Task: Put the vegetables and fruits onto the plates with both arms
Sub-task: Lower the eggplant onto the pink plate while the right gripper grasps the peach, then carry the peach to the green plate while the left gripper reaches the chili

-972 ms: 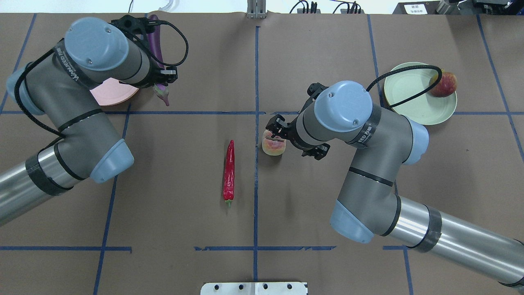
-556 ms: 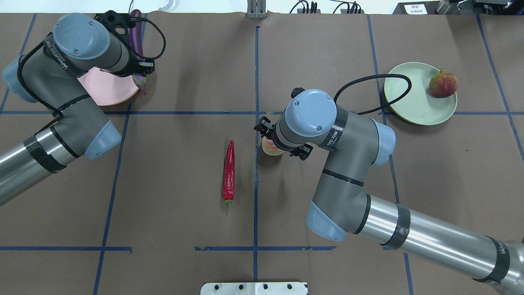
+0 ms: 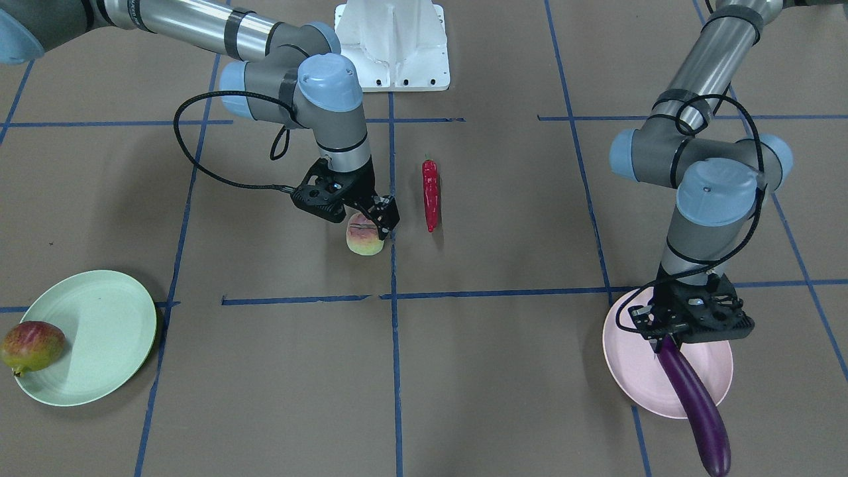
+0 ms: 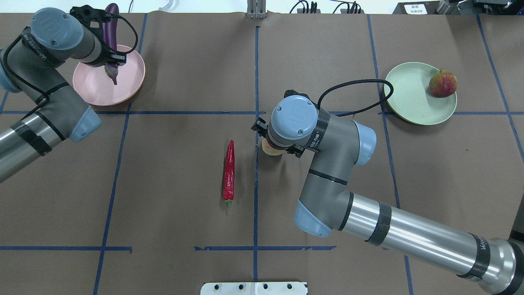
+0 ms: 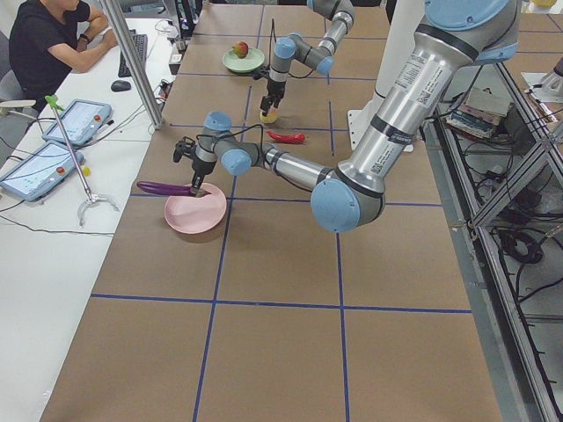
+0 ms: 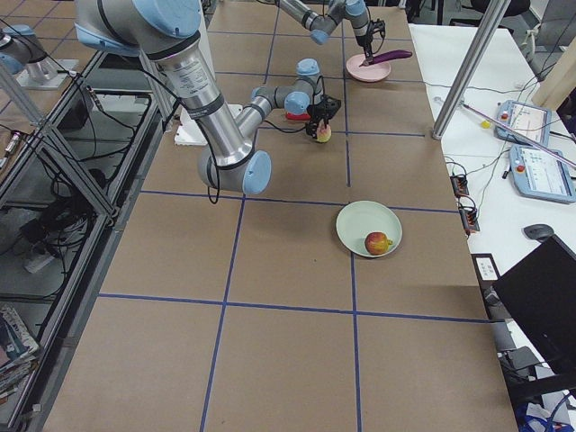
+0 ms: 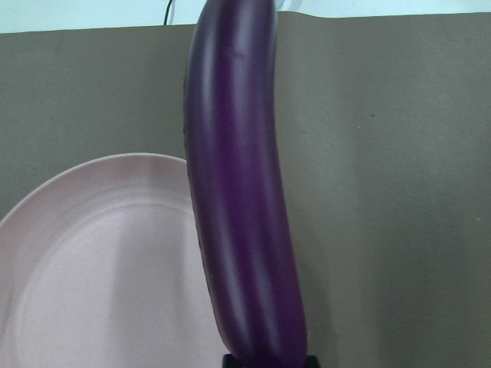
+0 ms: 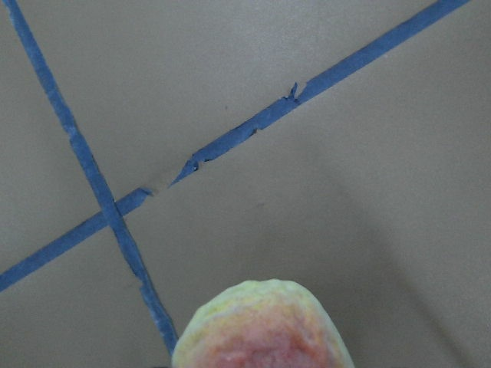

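Observation:
My left gripper (image 3: pixel 664 339) is shut on the cap end of the purple eggplant (image 3: pixel 695 404) and holds it just above the pink plate (image 3: pixel 629 364). The body sticks out past the plate's far rim (image 4: pixel 94 86), as the left wrist view shows (image 7: pixel 238 215). My right gripper (image 3: pixel 366 225) is down over the peach (image 3: pixel 364 242), which rests on the table with a finger (image 3: pixel 386 220) on either side. The jaws look open. The red chili (image 4: pixel 228 172) lies beside it. The pomegranate (image 4: pixel 442 84) sits on the mint plate (image 4: pixel 409 94).
The white base block (image 3: pixel 394 46) stands at the robot's edge of the table. Blue tape lines cross the brown table. A seated operator (image 5: pixel 53 44) and tablets are beyond the far table edge.
My left arm has carried the eggplant leftward until it hangs over the pink plate. My right arm has come down lower over the peach, hiding most of it from overhead. The peach has not moved.

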Motion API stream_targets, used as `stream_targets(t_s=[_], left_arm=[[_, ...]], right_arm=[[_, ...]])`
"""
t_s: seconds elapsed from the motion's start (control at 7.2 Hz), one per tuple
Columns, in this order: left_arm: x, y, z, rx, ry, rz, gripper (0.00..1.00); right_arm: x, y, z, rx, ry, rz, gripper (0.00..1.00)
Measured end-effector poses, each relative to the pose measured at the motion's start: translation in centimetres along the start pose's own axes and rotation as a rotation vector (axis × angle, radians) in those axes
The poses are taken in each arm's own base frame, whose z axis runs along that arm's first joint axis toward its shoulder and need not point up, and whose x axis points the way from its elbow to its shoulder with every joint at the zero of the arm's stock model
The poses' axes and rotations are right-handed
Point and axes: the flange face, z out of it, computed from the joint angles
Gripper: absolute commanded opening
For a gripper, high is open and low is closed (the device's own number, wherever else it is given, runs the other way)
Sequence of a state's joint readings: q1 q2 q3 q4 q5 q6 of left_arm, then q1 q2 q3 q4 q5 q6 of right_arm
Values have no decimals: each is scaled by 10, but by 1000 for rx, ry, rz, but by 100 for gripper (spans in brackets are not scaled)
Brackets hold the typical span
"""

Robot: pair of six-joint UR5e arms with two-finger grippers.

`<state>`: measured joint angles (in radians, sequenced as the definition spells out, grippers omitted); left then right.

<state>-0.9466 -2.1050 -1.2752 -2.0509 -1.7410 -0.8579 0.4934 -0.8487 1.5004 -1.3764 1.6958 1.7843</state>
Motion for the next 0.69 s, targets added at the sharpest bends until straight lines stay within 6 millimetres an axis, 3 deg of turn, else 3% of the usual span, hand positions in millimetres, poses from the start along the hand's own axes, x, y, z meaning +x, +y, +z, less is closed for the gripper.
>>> stream_targets(t_s=[0.14,0.42,0.69], left_arm=[[-10,4,17,-5,-6,1,99],[-21,14,39,-2,14,7,100],[-24,26,32,-57,107,11,100]], right_arm=[[0,3,4,7,0,-4,1],[-1,3,3,6,-9,-5,0],[7,-22,-22,-21,-32,5,0]])
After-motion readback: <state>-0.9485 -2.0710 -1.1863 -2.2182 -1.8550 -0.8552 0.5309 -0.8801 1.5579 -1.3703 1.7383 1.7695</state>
